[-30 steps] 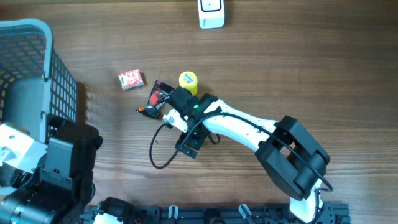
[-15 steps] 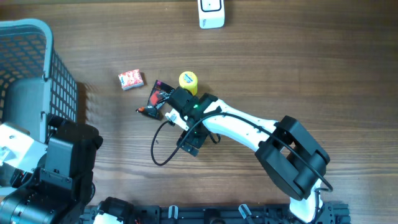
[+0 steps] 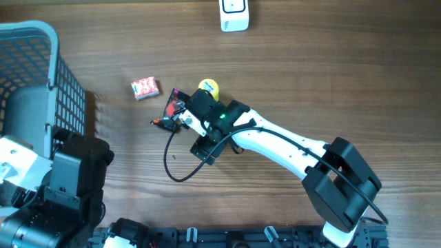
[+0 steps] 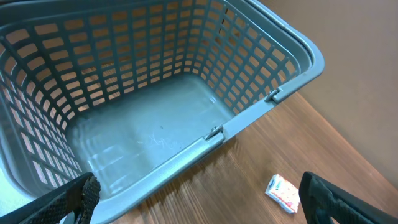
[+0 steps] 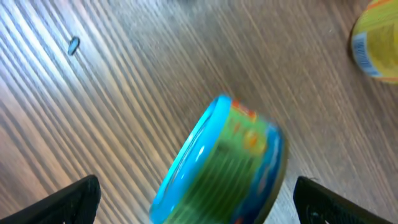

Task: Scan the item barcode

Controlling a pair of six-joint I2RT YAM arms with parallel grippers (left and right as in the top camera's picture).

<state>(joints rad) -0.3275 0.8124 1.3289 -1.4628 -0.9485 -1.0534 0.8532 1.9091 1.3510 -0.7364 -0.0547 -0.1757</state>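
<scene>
One grey basket, small packet lying outside it

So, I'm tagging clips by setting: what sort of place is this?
Likely a mock shop checkout on a wooden table: a grey-blue plastic lattice shopping basket, a white boxy scanner-like device at the far edge, and small packaged goods like a red-and-white packet.

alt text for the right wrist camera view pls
A blurred round tub with a blue rim and a green-and-orange label lies tipped on the wooden table, framed between the dark tips of the wide-open right claw. Part of a yellow item shows at the top right edge.
</scene>
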